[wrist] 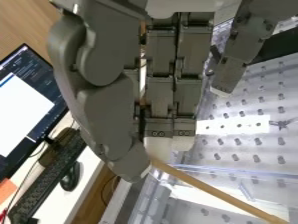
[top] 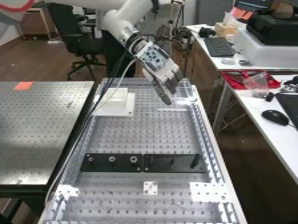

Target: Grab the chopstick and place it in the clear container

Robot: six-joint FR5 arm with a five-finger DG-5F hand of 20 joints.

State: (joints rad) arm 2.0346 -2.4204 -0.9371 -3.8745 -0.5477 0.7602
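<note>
the dark grey robot hand [top: 165,75] is held over the far end of the perforated metal bench [top: 156,137], its fingertips pointed down toward about five o'clock in the high view. in the wrist view, the slim tan wooden chopstick [wrist: 209,189] is clamped near one end, between the thumb tip and the fingers, and its free length is slanted across the clear-walled plastic container [wrist: 226,171]; whether its far tip is inside the walls cannot be told. around the hand in the high view, the white stepped block [top: 114,103] is set at eight o'clock, the long black plate [top: 174,163] at six, the black mouse [top: 275,117] at four, the red tray [top: 234,80] at three and the black keyboard [top: 219,46] at two. at ten, the black office chair [top: 83,45] is seen beyond the bench.
</note>
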